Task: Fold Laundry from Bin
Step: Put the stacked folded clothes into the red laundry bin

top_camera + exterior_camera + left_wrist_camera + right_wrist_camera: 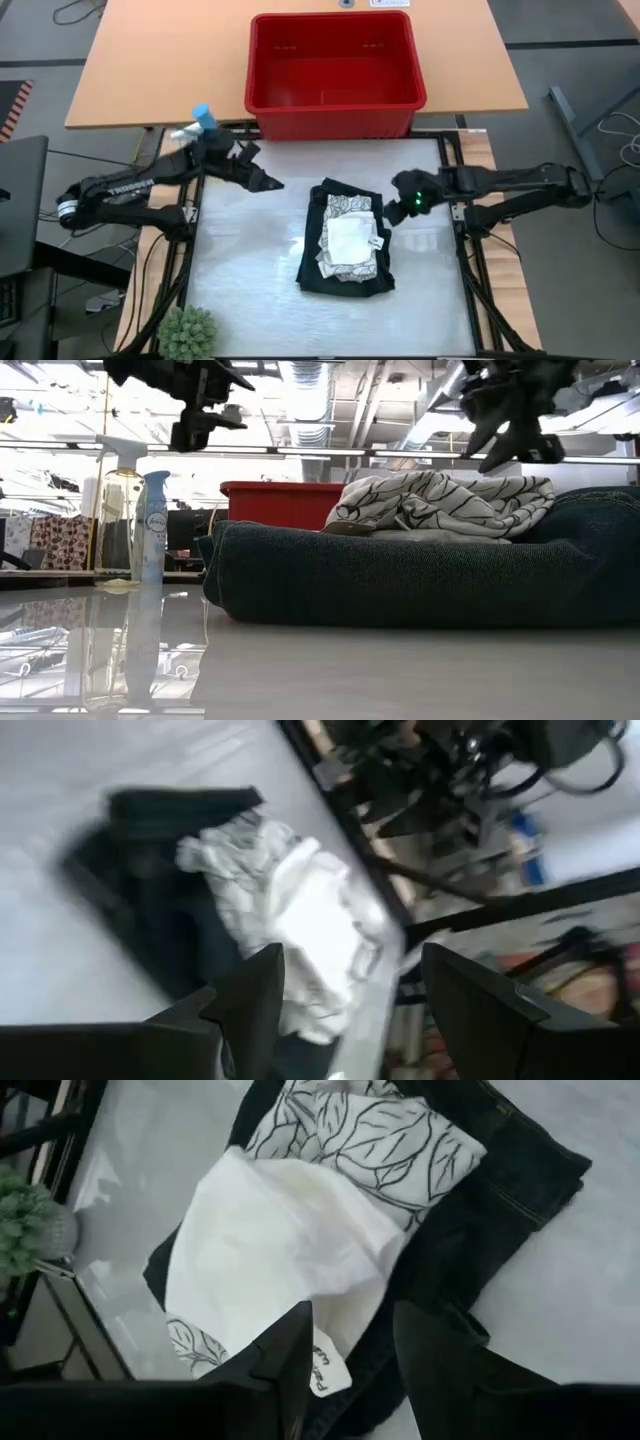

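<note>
Red bin sits emptied; the laundry lies folded and stacked mid-counter. Left gripper and right gripper hover beside it, released, nothing held.

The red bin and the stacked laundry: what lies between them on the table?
Nothing: in the high view, the stretch between the red bin and the stacked laundry is bare white table surface.

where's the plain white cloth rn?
High view: the plain white cloth lies on top of the leaf-patterned cloth, both stacked on the folded dark garment at table centre, in front of the red bin.
</note>
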Tool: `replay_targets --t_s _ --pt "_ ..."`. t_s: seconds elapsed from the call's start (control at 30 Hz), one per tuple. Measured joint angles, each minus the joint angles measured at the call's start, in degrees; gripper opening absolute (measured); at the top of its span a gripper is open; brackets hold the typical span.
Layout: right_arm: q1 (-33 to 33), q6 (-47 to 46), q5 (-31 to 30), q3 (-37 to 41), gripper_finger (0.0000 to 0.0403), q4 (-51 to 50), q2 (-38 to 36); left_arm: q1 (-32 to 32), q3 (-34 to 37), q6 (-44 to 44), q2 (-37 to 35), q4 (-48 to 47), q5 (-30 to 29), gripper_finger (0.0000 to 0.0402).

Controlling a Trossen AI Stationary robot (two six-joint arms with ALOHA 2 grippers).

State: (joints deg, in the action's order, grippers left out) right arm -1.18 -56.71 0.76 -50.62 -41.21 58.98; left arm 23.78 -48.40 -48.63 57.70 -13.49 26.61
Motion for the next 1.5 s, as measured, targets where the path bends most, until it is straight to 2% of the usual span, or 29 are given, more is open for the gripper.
replay_targets --t_s 0.13,0.2,0.37,0.6,0.77,0.9,1.0,1.1,1.27,1.5 --pt "4.7 -1.4 -4.4 2.6 0.0154 0.6 -1.5 -5.3 8.5 -9.3 -0.8 12.8 -6.5 0.0225" --pt "6.2 -7.9 -5.5 4.0 0.0155 0.4 -1.3 -8.0 11.7 -13.3 -0.7 15.5 -11.4 0.0225" --pt "9.0 -16.0 -5.2 7.2 0.0197 0.3 -0.4 -12.8 16.4 -15.1 1.4 24.2 -18.3 0.0234" --pt "11.7 -14.9 -6.7 7.3 0.0289 1.7 0.2 -16.4 16.7 -17.0 6.1 31.4 -18.1 0.0290" --pt "12.4 -16.6 -6.8 7.3 0.0324 2.8 2.1 -17.8 16.7 -19.1 10.8 31.8 -18.7 0.0317" --pt "13.4 -17.6 -7.1 7.3 0.0328 5.8 4.1 -18.8 16.7 -20.1 14.7 38.3 -18.9 0.0320" --pt "15.2 -19.6 -9.7 7.3 0.0326 6.5 5.8 -19.8 16.6 -20.6 17.1 40.6 -18.9 0.0320" --pt "16.9 -23.3 -11.3 8.7 0.0326 9.2 7.3 -20.9 16.6 -20.9 18.3 41.5 -19.1 0.0320" --pt "20.4 -32.9 -14.1 16.1 0.0325 22.8 7.3 -22.6 16.8 -20.9 18.4 41.2 -19.9 0.0320" --pt "25.6 -43.7 -21.2 22.0 0.0328 29.7 7.4 -24.9 16.8 -20.5 18.4 38.4 -22.1 0.0321"
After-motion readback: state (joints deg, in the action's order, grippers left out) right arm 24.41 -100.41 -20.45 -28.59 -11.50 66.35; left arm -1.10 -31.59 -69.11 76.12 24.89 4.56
